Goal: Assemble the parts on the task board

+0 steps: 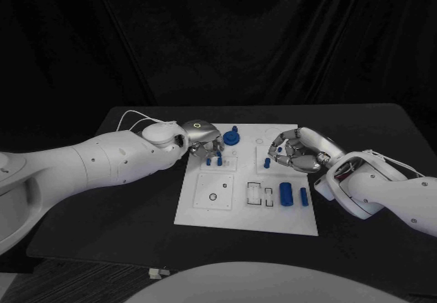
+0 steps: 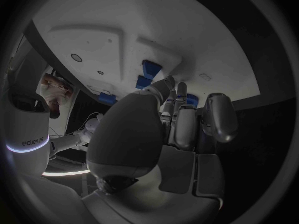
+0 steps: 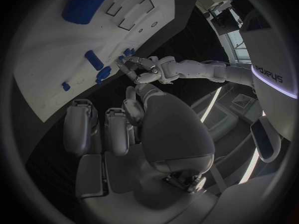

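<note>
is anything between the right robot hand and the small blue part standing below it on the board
Nothing visible. The right robot hand hovers well above the small blue part on the task board, with only open air between them. The left robot hand works farther along, at the other pegs.

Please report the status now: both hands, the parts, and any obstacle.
Left hand down on task board, fingers at small blue parts; grip unclear. Right hand holds nothing, fingers curled, high above the board. No obstacle seen.

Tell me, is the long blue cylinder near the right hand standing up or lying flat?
Lying flat. The long blue cylinder rests lengthwise on the white task board, beside empty rectangular slots.
</note>
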